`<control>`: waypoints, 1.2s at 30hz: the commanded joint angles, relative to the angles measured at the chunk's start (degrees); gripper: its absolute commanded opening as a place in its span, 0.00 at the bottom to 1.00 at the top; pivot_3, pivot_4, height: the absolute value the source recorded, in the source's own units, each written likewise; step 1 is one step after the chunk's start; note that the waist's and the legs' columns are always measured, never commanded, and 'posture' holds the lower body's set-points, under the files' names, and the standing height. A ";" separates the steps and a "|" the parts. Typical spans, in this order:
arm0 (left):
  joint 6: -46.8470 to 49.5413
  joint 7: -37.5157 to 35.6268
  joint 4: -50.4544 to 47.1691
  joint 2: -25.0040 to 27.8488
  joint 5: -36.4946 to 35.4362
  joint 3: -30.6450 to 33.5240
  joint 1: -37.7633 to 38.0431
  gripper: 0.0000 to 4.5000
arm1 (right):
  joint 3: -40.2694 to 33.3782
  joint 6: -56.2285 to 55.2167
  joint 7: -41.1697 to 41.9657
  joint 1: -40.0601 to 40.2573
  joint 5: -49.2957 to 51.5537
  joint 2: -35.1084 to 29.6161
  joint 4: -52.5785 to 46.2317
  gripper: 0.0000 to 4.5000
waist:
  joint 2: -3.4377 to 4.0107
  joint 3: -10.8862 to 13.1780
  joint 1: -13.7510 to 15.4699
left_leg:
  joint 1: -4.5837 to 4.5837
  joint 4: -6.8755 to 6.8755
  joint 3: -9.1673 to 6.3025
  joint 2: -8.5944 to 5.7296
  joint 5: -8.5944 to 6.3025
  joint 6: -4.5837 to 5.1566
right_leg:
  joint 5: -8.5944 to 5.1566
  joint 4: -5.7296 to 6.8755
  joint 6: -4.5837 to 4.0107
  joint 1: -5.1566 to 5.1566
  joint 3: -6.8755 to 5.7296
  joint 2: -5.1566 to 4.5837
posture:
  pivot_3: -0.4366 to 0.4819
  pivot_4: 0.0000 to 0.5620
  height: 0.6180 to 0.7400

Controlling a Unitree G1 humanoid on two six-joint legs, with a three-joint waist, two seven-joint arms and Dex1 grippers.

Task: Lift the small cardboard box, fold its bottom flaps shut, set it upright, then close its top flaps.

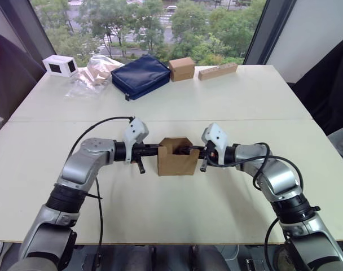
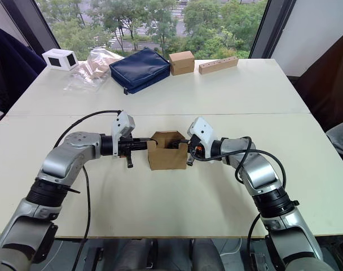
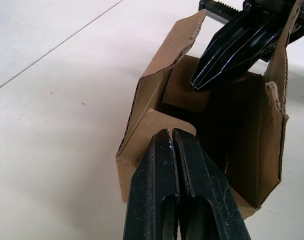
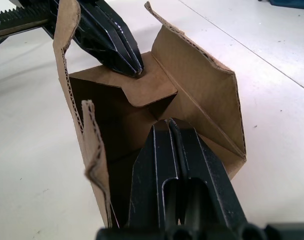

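Your small plain brown corrugated cardboard box (image 1: 177, 157) stands on the white table (image 1: 171, 209), near the middle and close to you, open end up, with both arms closing on it from either side; your left gripper (image 3: 172, 137) comes in from the left with its two black fingers pressed together, holding nothing, the tips resting on the short left end flap (image 3: 157, 127) and pushing it inward and down; your right gripper (image 4: 169, 125) mirrors that from the right, fingers likewise closed on nothing, the tips on the short right end flap (image 4: 147, 90); closed fingers make a blunt poker, which looks like the reason for the pose, since you are pressing flaps, not grasping; the two long side flaps (image 4: 197, 85) stand up, the far one leaning outward, so the short pair goes in first and the long pair can lie over them; I judge this as the top-closing step, though the underside is hidden and I cannot tell whether the bottom is folded; far off along the window edge sit a navy blue fabric pouch (image 1: 140, 75), a blockier brown cardboard cube (image 1: 181, 68), a long thin tan block (image 1: 218, 71), a white box (image 1: 60, 66) and clear plastic bags (image 1: 95, 72), all well apart from the work.
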 commanded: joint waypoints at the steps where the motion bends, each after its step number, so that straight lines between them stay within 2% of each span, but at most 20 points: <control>1: 3.89 -0.12 -0.91 0.90 -4.86 5.82 -1.05 0.02 | -6.75 0.98 -0.98 -0.60 3.82 -0.16 -3.26 0.00 | 0.00 0.00 -0.04 | -0.01 0.00 0.00 0.00 0.00 0.00 | 0.00 0.00 0.00 -0.01 0.00 0.00 | 0.48 0.27 1.00; 6: 9.67 -2.52 -1.34 3.69 -12.30 12.26 -5.64 0.02 | -14.98 6.74 -2.48 -0.34 11.88 -0.93 -10.35 0.00 | -0.01 0.03 -0.09 | -0.15 0.00 -0.04 0.06 0.00 0.00 | 0.00 0.00 0.00 -0.16 -0.01 0.04 | 0.48 0.27 1.00; 9: 6.90 -1.49 4.88 3.18 -10.25 12.65 -9.07 0.02 | -17.78 8.91 -3.88 0.07 14.04 -1.76 -13.19 0.00 | 0.00 0.02 0.05 | -0.10 0.00 -0.03 0.04 0.00 0.00 | 0.00 -0.01 0.00 -0.09 -0.03 0.02 | 0.48 0.27 1.00; 13: 0.32 -2.44 14.52 2.31 -5.25 9.80 -12.47 0.02 | -19.03 13.30 -4.01 1.62 18.52 -3.75 -19.15 0.00 | 0.00 0.01 0.01 | -0.08 -0.01 -0.03 -0.03 0.00 0.00 | 0.00 -0.01 0.00 -0.08 -0.03 0.00 | 0.48 0.27 1.00; 16: -4.86 -5.22 22.51 0.95 -1.74 7.04 -14.77 0.02 | -17.06 16.84 -3.38 3.28 21.52 -5.99 -25.41 0.00 | -0.01 0.02 -0.02 | -0.12 -0.01 -0.03 -0.06 0.00 0.01 | 0.00 -0.02 0.00 -0.10 -0.04 0.01 | 0.48 0.27 1.00; 19: -10.45 -8.22 31.62 -1.40 1.68 4.44 -17.96 0.02 | -11.39 17.86 -3.66 5.03 19.74 -8.21 -30.69 0.00 | -0.02 0.02 -0.01 | -0.15 0.00 -0.05 -0.15 0.00 0.01 | 0.00 -0.03 0.00 -0.11 -0.05 0.02 | 0.48 0.27 1.00; 25: -15.43 -16.14 44.62 -4.53 5.16 2.18 -22.97 0.02 | -4.49 14.73 -7.45 5.69 14.68 -5.40 -29.45 0.00 | -0.03 0.02 -0.27 | -0.15 0.01 -0.01 -0.22 0.00 0.01 | 0.00 -0.03 0.00 -0.13 -0.06 0.03 | 0.48 0.27 1.00; 30: -18.59 -19.96 50.65 -6.18 7.27 1.92 -25.22 0.02 | 1.02 12.67 -9.17 5.32 9.20 -4.22 -26.60 0.00 | -0.03 0.02 -0.24 | -0.18 0.01 -0.03 -0.21 0.00 0.01 | 0.00 -0.01 0.00 -0.17 -0.06 0.07 | 0.48 0.27 1.00; 36: -19.97 -21.82 51.40 -7.38 8.40 2.29 -25.13 0.02 | 1.52 10.77 -8.98 4.08 7.60 -2.43 -22.90 0.00 | -0.03 0.02 -0.21 | -0.22 0.03 -0.04 -0.21 0.00 0.01 | 0.00 -0.01 0.00 -0.20 -0.06 0.05 | 0.48 0.27 1.00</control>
